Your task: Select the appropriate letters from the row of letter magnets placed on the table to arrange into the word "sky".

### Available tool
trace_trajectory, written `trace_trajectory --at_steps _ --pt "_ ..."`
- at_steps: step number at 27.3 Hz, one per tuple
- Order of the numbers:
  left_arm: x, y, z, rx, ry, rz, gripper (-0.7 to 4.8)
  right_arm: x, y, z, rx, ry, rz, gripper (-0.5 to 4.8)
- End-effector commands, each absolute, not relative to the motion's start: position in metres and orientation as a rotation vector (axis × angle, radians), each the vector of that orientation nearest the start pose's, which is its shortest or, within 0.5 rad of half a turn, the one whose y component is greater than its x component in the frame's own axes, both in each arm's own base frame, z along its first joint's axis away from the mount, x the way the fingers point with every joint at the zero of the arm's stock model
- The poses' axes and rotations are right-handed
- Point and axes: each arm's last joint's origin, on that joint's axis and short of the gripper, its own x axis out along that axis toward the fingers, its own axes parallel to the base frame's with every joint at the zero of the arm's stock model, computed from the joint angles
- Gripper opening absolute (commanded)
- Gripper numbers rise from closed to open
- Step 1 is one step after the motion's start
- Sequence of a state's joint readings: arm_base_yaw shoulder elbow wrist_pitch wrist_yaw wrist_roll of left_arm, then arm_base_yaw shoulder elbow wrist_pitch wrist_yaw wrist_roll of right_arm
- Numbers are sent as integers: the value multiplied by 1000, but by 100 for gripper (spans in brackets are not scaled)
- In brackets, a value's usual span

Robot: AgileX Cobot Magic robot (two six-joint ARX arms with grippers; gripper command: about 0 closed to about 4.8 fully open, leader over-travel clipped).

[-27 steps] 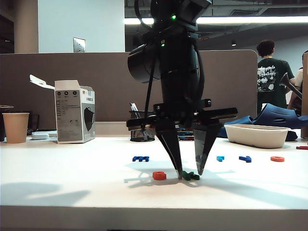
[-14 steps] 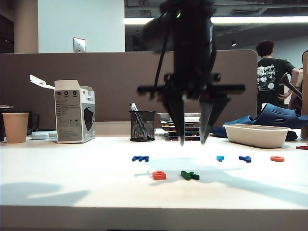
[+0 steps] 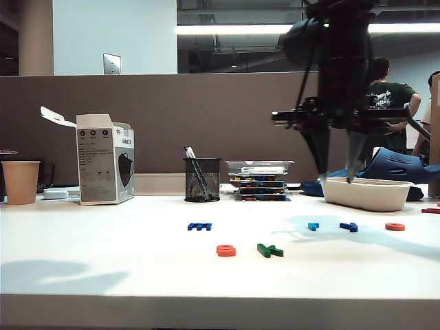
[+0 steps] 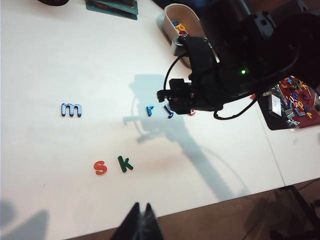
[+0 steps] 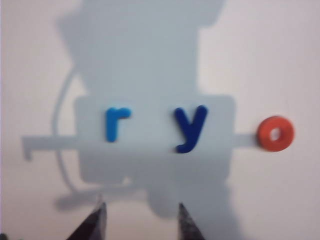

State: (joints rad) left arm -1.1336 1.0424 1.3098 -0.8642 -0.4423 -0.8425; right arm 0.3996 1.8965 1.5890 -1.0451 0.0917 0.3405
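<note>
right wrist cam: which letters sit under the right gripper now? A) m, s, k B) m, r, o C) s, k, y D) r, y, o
D: the right wrist view shows the light blue r, the dark blue y and the orange-red o in a row on the table below the open right gripper, which holds nothing.

6 letter magnets [image 3: 200, 226], 2 grippers [image 3: 335, 180], 1 paper cup [image 3: 20, 182]

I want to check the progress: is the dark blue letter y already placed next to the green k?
No: in the left wrist view the dark blue y lies beside the light blue r, apart from the green k.
</note>
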Motion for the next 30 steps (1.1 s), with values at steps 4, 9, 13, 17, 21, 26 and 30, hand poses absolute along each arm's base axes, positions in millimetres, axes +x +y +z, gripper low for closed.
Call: trace_trajectory --at_steps 4,9,13,17,21,26,30 --pt "90 -162 403 -371 652 -434 -5 364 117 241 32 1304 58 180" --pt "89 -162 403 -371 653 -436 -5 373 110 226 43 1337 75 180" --pt "90 -162 403 -371 652 -434 -5 379 111 209 44 1378 95 181" --pt "90 -162 403 -371 652 -435 -5 383 110 198 27 1399 99 181" --pt "89 -162 403 -372 652 -435 -5 385 111 193 15 1406 98 181" --pt "90 -162 403 -371 653 -435 -5 388 109 185 -23 1411 81 180" --pt "90 -162 403 -371 652 -435 -5 389 109 181 -24 1414 81 180"
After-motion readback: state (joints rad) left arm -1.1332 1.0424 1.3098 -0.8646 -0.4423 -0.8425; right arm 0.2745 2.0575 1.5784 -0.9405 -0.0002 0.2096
